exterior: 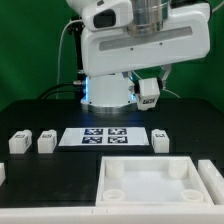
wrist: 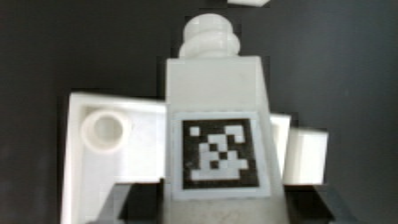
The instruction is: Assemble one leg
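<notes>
My gripper (exterior: 148, 98) is shut on one leg (exterior: 149, 91), a small white post with a black-and-white tag, and holds it in the air above the table's back right. In the wrist view the leg (wrist: 217, 110) fills the middle between my dark fingers (wrist: 134, 205). Its tag faces the camera and its screw-like tip (wrist: 210, 40) points away. The wide white tray-like piece (exterior: 150, 180) lies at the front; one corner socket (wrist: 103, 130) shows beside the held leg. Three more legs lie on the table: two on the exterior view's left (exterior: 18, 142) (exterior: 45, 142), one on its right (exterior: 160, 138).
The marker board (exterior: 105, 136) lies flat in the middle of the table between the loose legs. The arm's white base (exterior: 105, 92) stands behind it. A small white part (exterior: 2, 172) shows at the exterior view's left edge.
</notes>
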Robot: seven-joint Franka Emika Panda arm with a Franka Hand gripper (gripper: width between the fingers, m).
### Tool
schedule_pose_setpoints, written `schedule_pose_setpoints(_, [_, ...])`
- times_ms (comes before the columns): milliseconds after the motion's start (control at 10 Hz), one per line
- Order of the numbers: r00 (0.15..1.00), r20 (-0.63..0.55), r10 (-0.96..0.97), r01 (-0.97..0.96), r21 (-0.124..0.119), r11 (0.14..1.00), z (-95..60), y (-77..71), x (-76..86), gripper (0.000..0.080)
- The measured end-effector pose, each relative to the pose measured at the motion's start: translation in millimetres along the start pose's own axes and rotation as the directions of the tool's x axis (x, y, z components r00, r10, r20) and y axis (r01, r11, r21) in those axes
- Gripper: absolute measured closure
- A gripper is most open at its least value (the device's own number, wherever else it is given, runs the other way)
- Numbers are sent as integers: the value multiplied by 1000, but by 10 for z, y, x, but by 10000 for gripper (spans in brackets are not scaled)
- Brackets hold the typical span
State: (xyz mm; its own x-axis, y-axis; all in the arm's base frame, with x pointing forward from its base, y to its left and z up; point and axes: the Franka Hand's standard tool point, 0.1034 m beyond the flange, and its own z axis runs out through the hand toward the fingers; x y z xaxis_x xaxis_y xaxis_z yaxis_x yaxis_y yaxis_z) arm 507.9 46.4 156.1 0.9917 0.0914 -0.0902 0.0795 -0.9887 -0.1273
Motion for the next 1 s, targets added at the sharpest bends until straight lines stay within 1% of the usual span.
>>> schedule_pose_setpoints(100, [991, -132, -3, 0, -20, 1000, 17, 5, 89, 505])
schedule_pose_setpoints(200, [969, -247, -25, 16, -39, 999, 87, -34, 216, 505])
schedule_pose_setpoints(300, [959, -279, -57, 44, -50, 998, 14, -14, 337, 505])
schedule_pose_setpoints(400, [912, -403, -73, 47, -75, 996, -220, 17, 592, 505])
schedule_pose_setpoints(500, [867, -491, -85, 45, -92, 995, -344, 9, 716, 505])
schedule_pose_setpoints(600, [831, -549, -92, 43, -101, 994, -431, -30, 782, 505])
schedule_pose_setpoints(700, [772, -630, -85, 22, -108, 994, -487, -25, 783, 505])
schedule_pose_setpoints(800, [696, -709, -110, 12, -141, 990, -477, 49, 764, 505])
schedule_pose_setpoints(900, [709, -697, -105, 12, -137, 990, -366, 63, 739, 505])
schedule_pose_setpoints(1000, [711, -696, -106, 13, -137, 990, -387, 55, 749, 505])
